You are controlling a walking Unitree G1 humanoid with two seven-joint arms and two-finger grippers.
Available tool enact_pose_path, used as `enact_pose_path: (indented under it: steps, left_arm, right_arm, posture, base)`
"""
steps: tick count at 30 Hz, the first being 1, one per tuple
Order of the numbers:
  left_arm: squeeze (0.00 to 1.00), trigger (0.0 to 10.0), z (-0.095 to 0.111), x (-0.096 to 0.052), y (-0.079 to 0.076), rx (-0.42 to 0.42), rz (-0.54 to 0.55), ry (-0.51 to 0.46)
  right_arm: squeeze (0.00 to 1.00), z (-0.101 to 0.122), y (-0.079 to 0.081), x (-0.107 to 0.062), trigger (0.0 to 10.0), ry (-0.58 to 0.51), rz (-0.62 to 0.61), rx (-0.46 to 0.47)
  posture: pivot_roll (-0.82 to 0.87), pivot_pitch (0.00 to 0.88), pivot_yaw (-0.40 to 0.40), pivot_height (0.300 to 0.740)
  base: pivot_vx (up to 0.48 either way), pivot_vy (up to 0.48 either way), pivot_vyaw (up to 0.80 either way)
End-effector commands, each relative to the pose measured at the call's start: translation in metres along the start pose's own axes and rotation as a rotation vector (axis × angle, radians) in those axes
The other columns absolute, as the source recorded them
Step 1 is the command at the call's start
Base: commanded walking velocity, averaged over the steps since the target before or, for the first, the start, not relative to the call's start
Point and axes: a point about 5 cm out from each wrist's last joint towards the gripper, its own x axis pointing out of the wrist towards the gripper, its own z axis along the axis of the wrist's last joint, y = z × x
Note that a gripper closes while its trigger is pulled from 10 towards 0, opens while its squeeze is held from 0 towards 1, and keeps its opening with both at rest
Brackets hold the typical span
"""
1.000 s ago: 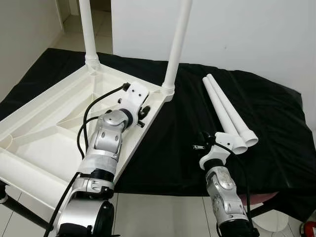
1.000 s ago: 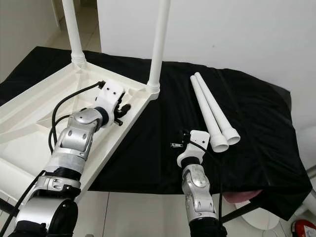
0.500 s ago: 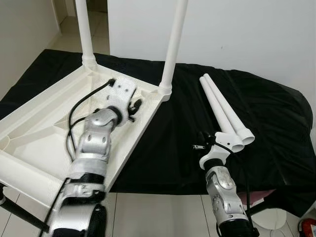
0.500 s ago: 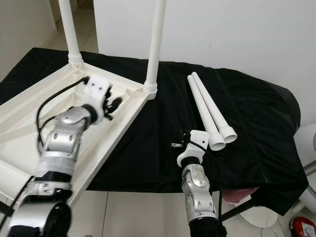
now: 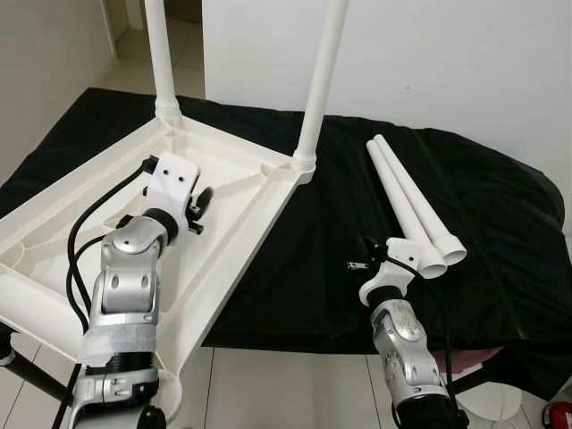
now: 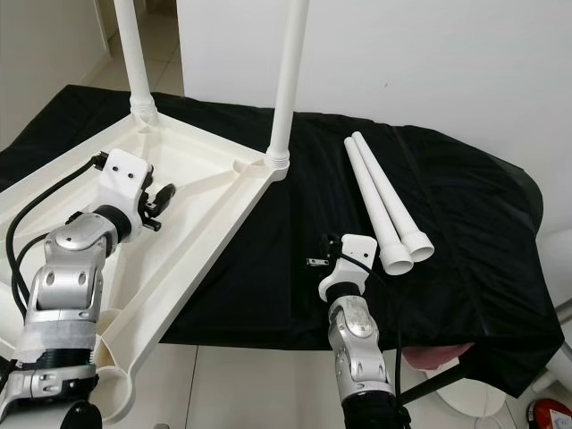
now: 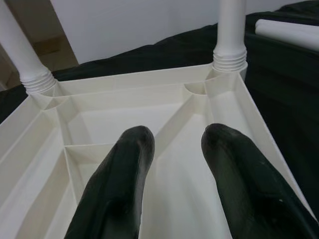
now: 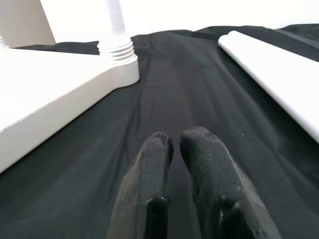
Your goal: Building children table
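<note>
Halfway built, the upturned tabletop carries two upright legs while two loose legs lie apart on the black cloth; left gripper hovers spread, right gripper nearly closed, empty.

The upturned tabletop is lying left on the cloth, two loose legs lying right.

Left tool fingers parted; right tool fingers closed.
</note>
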Motion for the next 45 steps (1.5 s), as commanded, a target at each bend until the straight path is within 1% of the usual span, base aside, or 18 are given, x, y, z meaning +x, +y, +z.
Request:
enact_pose_path:
  steps: [1,5,8,11,12,13,14,15,16,17,18,22,28,36,37,39,40,45]
  left_arm:
    - [0.0,10.0,0.004,-0.002,-0.009,0.007,-0.052,-0.038]
    - [0.0,10.0,0.004,-0.006,-0.014,0.029,-0.08,-0.056]
    - [0.0,10.0,0.002,-0.018,-0.025,0.017,-0.15,-0.077]
    - [0.0,10.0,0.002,-0.018,-0.025,0.017,-0.15,-0.077]
    - [0.0,10.0,0.001,-0.03,-0.032,-0.002,-0.221,-0.089]
    - [0.0,10.0,0.001,-0.03,-0.032,-0.002,-0.221,-0.089]
    - [0.0,10.0,0.001,-0.042,-0.037,-0.041,-0.296,-0.102]
    - [0.0,10.0,0.001,-0.042,-0.037,-0.041,-0.296,-0.102]
    - [0.0,10.0,-0.001,-0.054,-0.042,-0.088,-0.378,-0.089]
    - [0.0,10.0,-0.001,-0.054,-0.042,-0.088,-0.378,-0.089]
    - [0.0,10.0,-0.003,-0.062,-0.045,-0.131,-0.439,-0.072]
    - [0.0,10.0,-0.004,-0.067,-0.047,-0.142,-0.48,-0.062]
    - [0.0,10.0,-0.023,-0.078,-0.027,-0.053,-0.477,0.054]
    - [0.0,10.0,-0.025,-0.084,-0.012,-0.029,-0.439,0.086]
    - [0.0,10.0,-0.027,-0.088,0.004,-0.021,-0.388,0.115]
    - [0.0,10.0,-0.027,-0.088,0.004,-0.021,-0.388,0.115]
    - [0.0,10.0,-0.029,-0.09,0.013,-0.017,-0.361,0.133]
    - [0.0,10.0,-0.034,-0.094,0.028,0.027,-0.311,0.175]
  right_arm:
    - [0.0,-0.002,-0.001,-0.001,10.0,0.008,0.0,-0.011]
    - [0.0,-0.002,-0.001,-0.001,10.0,0.008,0.005,-0.012]
    - [0.0,-0.002,0.0,-0.002,10.0,0.008,0.013,-0.014]
    - [0.0,-0.002,0.0,-0.002,10.0,0.008,0.013,-0.014]
    - [0.0,-0.002,-0.001,-0.003,10.0,0.008,0.016,-0.016]
    - [0.0,-0.002,-0.001,-0.003,10.0,0.008,0.016,-0.016]
    - [0.0,-0.002,-0.001,-0.004,10.0,0.009,0.018,-0.017]
    - [0.0,-0.002,-0.001,-0.004,10.0,0.009,0.018,-0.017]
    - [0.0,-0.002,0.0,-0.004,10.0,0.009,0.02,-0.018]
    - [0.0,-0.002,0.0,-0.004,10.0,0.009,0.02,-0.018]
    - [0.0,-0.002,0.0,-0.003,10.0,0.009,0.021,-0.018]
    - [0.0,-0.001,0.0,-0.003,10.0,0.008,0.022,-0.017]
    - [0.0,-0.002,-0.001,-0.003,10.0,0.011,0.019,-0.017]
    - [0.0,-0.002,-0.001,-0.003,10.0,0.008,0.016,-0.016]
    - [0.0,-0.001,-0.001,-0.002,10.0,0.006,0.015,-0.015]
    - [0.0,-0.001,-0.001,-0.002,10.0,0.006,0.015,-0.015]
    - [0.0,-0.001,-0.001,-0.002,10.0,0.006,0.016,-0.015]
    - [0.0,-0.001,-0.001,-0.002,10.0,0.005,0.016,-0.014]
  posture:
    - [0.05,0.0,-0.109,0.74]
    - [0.05,0.0,-0.107,0.74]
    - [0.05,0.0,-0.104,0.74]
    - [0.05,0.0,-0.104,0.74]
    - [0.05,0.0,-0.104,0.74]
    - [0.05,0.0,-0.104,0.74]
    - [0.05,0.0,-0.107,0.74]
    - [0.05,0.0,-0.107,0.74]
    - [0.05,0.0,-0.106,0.74]
    - [0.05,0.0,-0.106,0.74]
    - [0.05,0.0,-0.104,0.74]
    - [0.05,0.0,-0.104,0.74]
    - [0.05,0.0,-0.105,0.74]
    - [0.05,0.0,-0.103,0.74]
    - [0.05,0.0,-0.106,0.74]
    - [0.05,0.0,-0.106,0.74]
    - [0.05,0.0,-0.107,0.74]
    - [0.05,0.0,-0.11,0.74]
  base:
    - [0.0,0.0,0.0]
    - [0.0,0.0,0.0]
    - [0.0,0.0,0.0]
    - [0.0,0.0,0.0]
    - [0.0,0.0,0.0]
    - [0.0,0.0,0.0]
    - [0.0,0.0,0.0]
    - [0.0,0.0,0.0]
    - [0.0,0.0,0.0]
    - [0.0,0.0,0.0]
    - [0.0,0.0,0.0]
    - [0.0,0.0,0.0]
    - [0.0,0.0,0.0]
    - [0.0,0.0,0.0]
    - [0.0,0.0,0.0]
    - [0.0,0.0,0.0]
    - [0.0,0.0,0.0]
    - [0.0,0.0,0.0]
